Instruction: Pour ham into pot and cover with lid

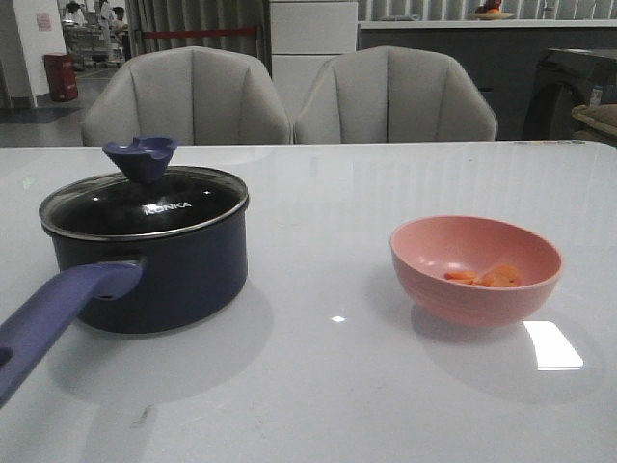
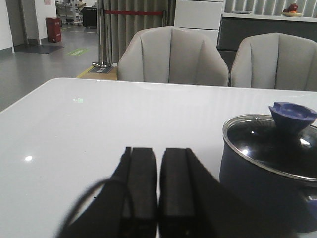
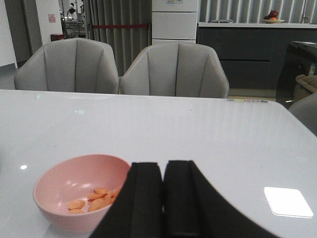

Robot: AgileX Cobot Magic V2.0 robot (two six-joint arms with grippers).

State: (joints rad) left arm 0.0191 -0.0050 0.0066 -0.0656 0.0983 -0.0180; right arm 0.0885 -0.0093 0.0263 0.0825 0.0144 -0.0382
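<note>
**Both grippers clenched and empty, ham in its bowl**

The left gripper (image 2: 158,188) has its fingers pressed together on nothing, near the pot (image 1: 154,270), whose lid (image 1: 145,201) sits on it. The right gripper (image 3: 163,198) is likewise clenched and empty, beside the pink bowl (image 3: 59,198) where the ham (image 3: 91,198) lies

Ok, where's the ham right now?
The ham lies in the pink bowl on the right side of the table in the front view, well apart from the pot.
</note>
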